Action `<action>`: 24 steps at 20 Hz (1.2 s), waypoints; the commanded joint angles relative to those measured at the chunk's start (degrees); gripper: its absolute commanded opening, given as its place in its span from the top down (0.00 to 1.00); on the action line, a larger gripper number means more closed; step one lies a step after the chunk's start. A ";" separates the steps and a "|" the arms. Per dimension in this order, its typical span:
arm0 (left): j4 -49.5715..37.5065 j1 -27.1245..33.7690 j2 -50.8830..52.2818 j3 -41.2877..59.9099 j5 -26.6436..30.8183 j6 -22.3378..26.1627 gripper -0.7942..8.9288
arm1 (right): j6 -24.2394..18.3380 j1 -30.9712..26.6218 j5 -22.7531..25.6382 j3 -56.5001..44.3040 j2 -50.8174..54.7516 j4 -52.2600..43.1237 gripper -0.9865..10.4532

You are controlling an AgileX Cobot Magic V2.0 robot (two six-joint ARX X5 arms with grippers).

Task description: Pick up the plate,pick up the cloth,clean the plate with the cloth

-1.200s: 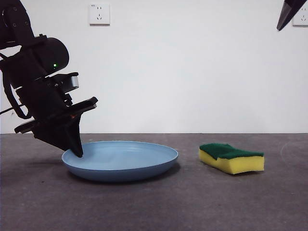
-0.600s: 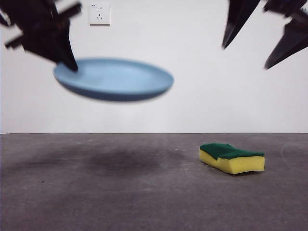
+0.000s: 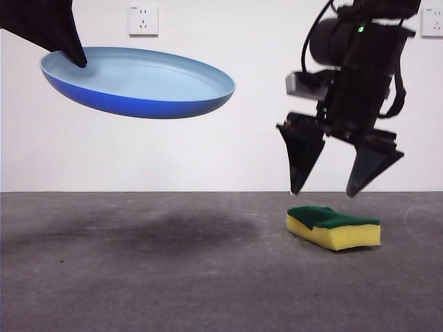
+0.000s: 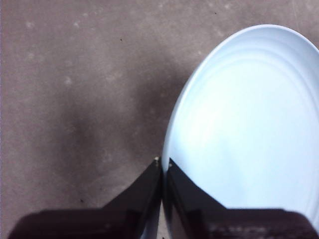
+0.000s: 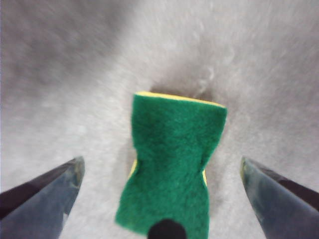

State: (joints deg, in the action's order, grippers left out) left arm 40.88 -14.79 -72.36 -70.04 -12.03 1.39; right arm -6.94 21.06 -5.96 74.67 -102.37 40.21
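The light-blue plate (image 3: 138,79) hangs high at the left of the front view, tilted, well above the table. My left gripper (image 3: 75,57) is shut on its left rim; the left wrist view shows both jaws pinching the plate (image 4: 244,129) at its edge, with the gripper (image 4: 163,162) closed tight. The cloth (image 3: 333,226), a yellow sponge with a green top, lies on the table at the right. My right gripper (image 3: 325,190) hovers open just above it, one jaw to each side. In the right wrist view the cloth (image 5: 172,162) lies between the spread jaws of the right gripper (image 5: 162,169).
The dark grey table (image 3: 173,277) runs across the front view, with the plate's shadow at the left. A white wall with a socket (image 3: 142,19) stands behind, and a second socket (image 3: 433,24) sits at the top right.
The left gripper has lifted the plate off the table to a high, tilted hold. The right arm has come down from the top corner to hover open over the cloth.
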 commanded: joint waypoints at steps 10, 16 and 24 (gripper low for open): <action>-0.04 0.15 -0.07 0.13 -0.02 0.68 0.93 | -0.61 0.39 0.09 -0.17 -7.37 -0.81 0.53; -0.11 0.15 -0.09 0.13 0.04 1.70 0.93 | -0.42 0.46 0.42 -0.15 -7.87 -0.76 0.76; -1.18 0.13 -3.19 0.13 4.44 1.55 0.93 | 0.83 0.94 -0.04 -0.13 -0.04 0.26 0.87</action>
State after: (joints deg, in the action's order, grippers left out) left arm 40.49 -14.79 -75.18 -70.04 -7.60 2.59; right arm -6.79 21.85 -5.98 74.67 -102.52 40.47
